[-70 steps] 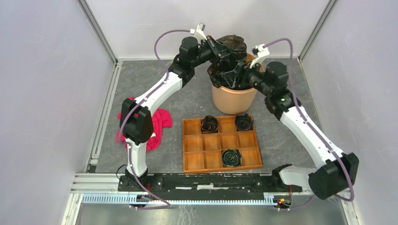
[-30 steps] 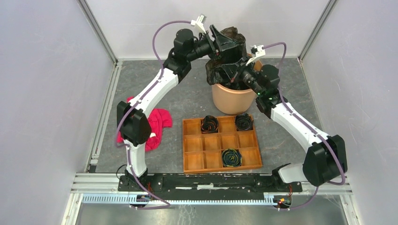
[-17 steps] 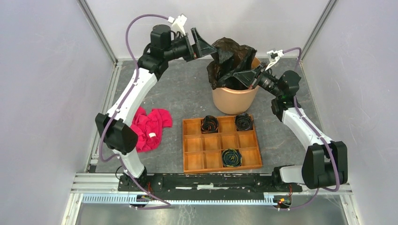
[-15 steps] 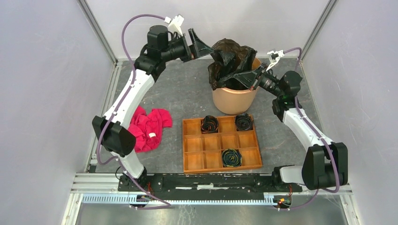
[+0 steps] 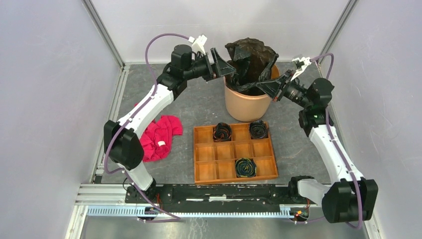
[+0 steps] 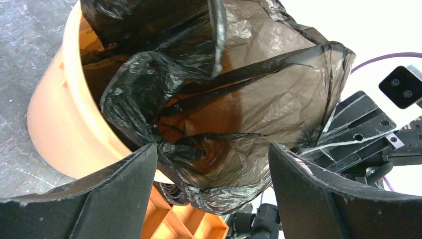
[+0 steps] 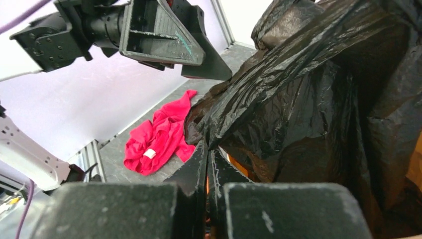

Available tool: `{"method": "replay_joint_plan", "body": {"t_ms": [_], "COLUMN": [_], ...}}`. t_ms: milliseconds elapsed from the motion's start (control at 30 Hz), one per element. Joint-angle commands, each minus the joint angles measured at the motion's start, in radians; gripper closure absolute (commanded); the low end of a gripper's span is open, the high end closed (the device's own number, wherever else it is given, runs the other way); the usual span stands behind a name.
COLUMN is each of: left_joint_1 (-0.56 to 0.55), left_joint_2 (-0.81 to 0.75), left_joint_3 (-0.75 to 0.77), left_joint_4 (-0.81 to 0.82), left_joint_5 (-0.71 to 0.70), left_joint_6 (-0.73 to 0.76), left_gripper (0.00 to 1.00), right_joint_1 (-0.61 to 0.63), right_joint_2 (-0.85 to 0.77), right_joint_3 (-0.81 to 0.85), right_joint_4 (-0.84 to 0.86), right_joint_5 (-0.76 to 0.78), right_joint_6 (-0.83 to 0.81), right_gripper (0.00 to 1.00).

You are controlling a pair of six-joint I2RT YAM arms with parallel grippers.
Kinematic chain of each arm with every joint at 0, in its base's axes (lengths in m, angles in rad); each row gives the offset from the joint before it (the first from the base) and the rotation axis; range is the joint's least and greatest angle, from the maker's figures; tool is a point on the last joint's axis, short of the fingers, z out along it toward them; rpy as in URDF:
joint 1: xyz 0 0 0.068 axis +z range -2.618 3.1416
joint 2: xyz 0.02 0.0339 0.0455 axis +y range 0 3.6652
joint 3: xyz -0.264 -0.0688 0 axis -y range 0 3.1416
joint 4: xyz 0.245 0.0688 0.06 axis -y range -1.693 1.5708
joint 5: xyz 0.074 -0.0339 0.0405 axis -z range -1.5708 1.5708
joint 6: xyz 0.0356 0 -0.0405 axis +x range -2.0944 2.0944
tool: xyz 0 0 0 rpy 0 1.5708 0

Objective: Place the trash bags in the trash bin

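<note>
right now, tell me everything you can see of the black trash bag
The trash bag is thin, glossy, crinkled black film, brownish where light shows through. It is bunched and stands tall out of the trash bin, its lower part inside and some film lying over the rim. The right gripper is shut on a fold, with one strip stretched taut. The left gripper is open beside it, holding nothing.

Bright, even light; sheen on trash bags (image 6: 268, 94); wrist foregrounds blurred.
</note>
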Motion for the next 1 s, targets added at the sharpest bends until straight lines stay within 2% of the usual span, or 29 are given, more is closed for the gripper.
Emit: {"method": "replay_joint_plan", "body": {"t_ms": [0, 133, 300, 433, 567, 733, 867, 967], "left_joint_1": [-0.025, -0.025, -0.029, -0.028, -0.030, -0.030, -0.030, -0.030], "left_joint_2": [-0.039, -0.006, -0.010, -0.036, 0.034, 0.153, 0.253, 0.290], "left_joint_3": [0.009, 0.027, 0.027, 0.031, 0.134, 0.278, 0.397, 0.417], "left_joint_4": [0.051, 0.004, -0.057, -0.043, -0.002, 0.011, 0.040, 0.049], "left_joint_5": [-0.178, -0.201, -0.302, -0.363, -0.267, -0.194, -0.033, -0.012], "left_joint_6": [-0.036, -0.046, -0.026, 0.039, 0.159, 0.250, 0.194, 0.117], "left_gripper": [0.11, 0.09, 0.13, 0.11, 0.00, 0.00, 0.00, 0.13], "right_joint_1": [-0.009, -0.010, -0.014, -0.012, -0.013, -0.014, -0.013, -0.012], "right_joint_2": [-0.070, -0.107, -0.143, -0.181, -0.221, -0.241, -0.258, -0.270], "right_joint_3": [0.070, 0.090, 0.086, 0.070, 0.043, 0.041, 0.038, 0.035], "right_joint_4": [-0.256, -0.345, -0.352, -0.359, -0.360, -0.392, -0.407, -0.422], "right_joint_5": [0.066, 0.106, 0.127, 0.132, 0.159, 0.169, 0.180, 0.200], "right_joint_6": [-0.225, -0.311, -0.321, -0.327, -0.350, -0.375, -0.383, -0.397], "right_gripper": [1.00, 1.00, 1.00, 1.00, 1.00, 1.00, 1.00, 1.00]}}
